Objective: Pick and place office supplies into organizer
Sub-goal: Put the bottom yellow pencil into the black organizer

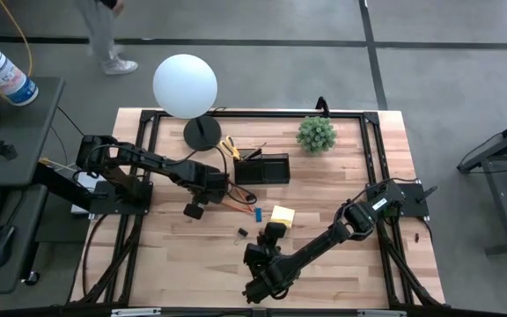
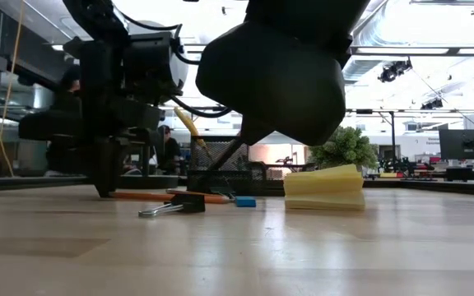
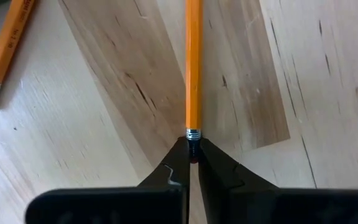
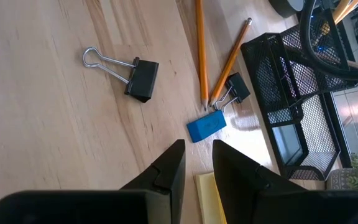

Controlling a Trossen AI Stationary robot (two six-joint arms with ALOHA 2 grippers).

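Note:
Two orange pencils lie on the wooden table in front of the black mesh organizer (image 1: 262,169). My left gripper (image 3: 192,155) points straight down and is shut on one pencil (image 3: 193,62); the other pencil (image 3: 5,43) lies beside it. A blue eraser (image 4: 206,127), two black binder clips (image 4: 135,74) (image 4: 235,87) and a yellow sticky-note pad (image 1: 282,214) lie near the pencils. Yellow-handled scissors (image 1: 230,148) stick up from the organizer's left end. My right gripper (image 4: 197,162) hovers open above the pad and eraser, holding nothing. My left gripper pinches the pencil's eraser end (image 3: 192,135), just behind the metal band, between its two fingertips. The fingers come from above, pointing down. The pencil (image 2: 142,196) lies flat on the table, running away from the fingers.
A white globe lamp (image 1: 185,85) on a black base stands at the far left. A small green plant (image 1: 316,134) sits right of the organizer. The black frame rails (image 1: 152,158) border the table.

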